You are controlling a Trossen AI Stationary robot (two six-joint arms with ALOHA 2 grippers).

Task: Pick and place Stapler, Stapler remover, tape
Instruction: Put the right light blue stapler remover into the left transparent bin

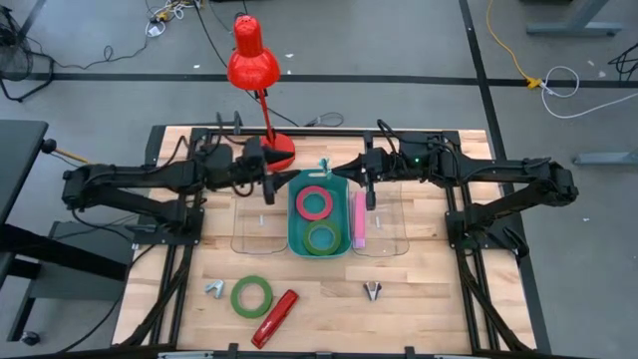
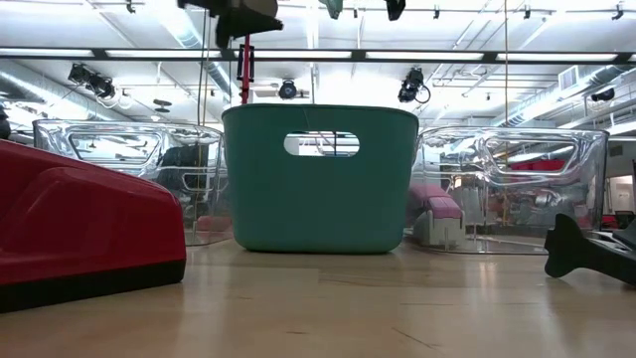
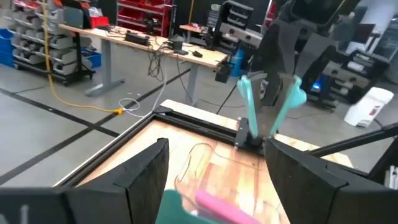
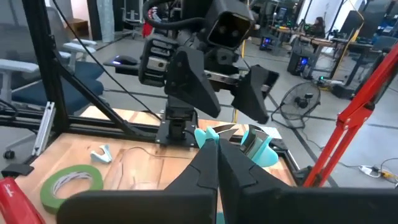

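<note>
Stapler [image 1: 276, 317] lies red at the table's [image 1: 429, 299] near edge beside a green tape roll [image 1: 251, 295]. My left claw [image 1: 269, 187] hovers released beside the teal bin [image 1: 299, 239]; my right claw [image 1: 370, 189] hangs clenched opposite, both arms stretched inward.

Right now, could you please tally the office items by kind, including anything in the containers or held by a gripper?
Tape rolls: 3 (pink roll, green roll in bin, green roll on table)
Staplers: 2 (red stapler, pink stapler)
Staple removers: 3 (silver remover, dark remover, teal remover in the right gripper)
Total: 8
</note>
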